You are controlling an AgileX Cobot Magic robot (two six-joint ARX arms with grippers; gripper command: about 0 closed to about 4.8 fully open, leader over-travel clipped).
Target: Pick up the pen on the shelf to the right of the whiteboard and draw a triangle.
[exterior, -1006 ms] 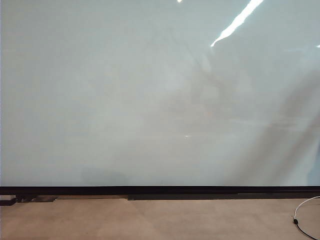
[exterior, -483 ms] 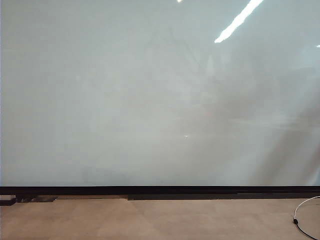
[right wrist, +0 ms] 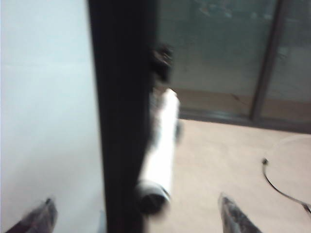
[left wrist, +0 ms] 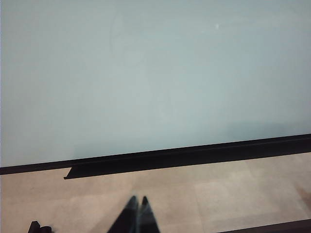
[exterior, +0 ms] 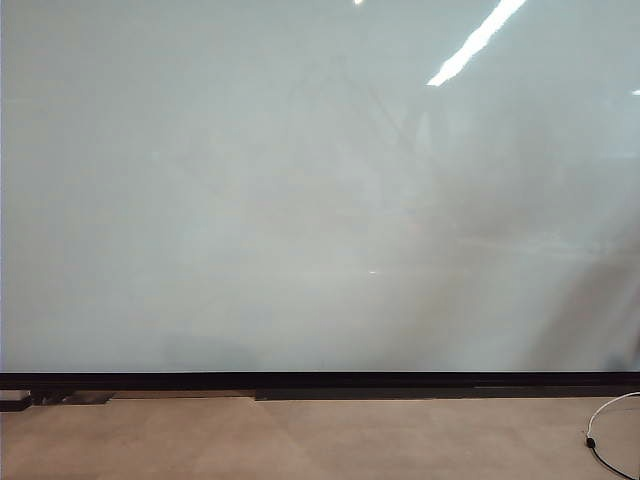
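the right gripper [right wrist: 136, 213] gaped wide beside the slim white-barrelled pen [right wrist: 160, 150] by the glossy pale whiteboard [right wrist: 43, 111], grasping nothing; the left gripper [left wrist: 137, 213] was pinched together.

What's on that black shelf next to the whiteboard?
A white pen lies along the black shelf beside the whiteboard. The right tool, open, straddles it. The blur hides how it is supported.
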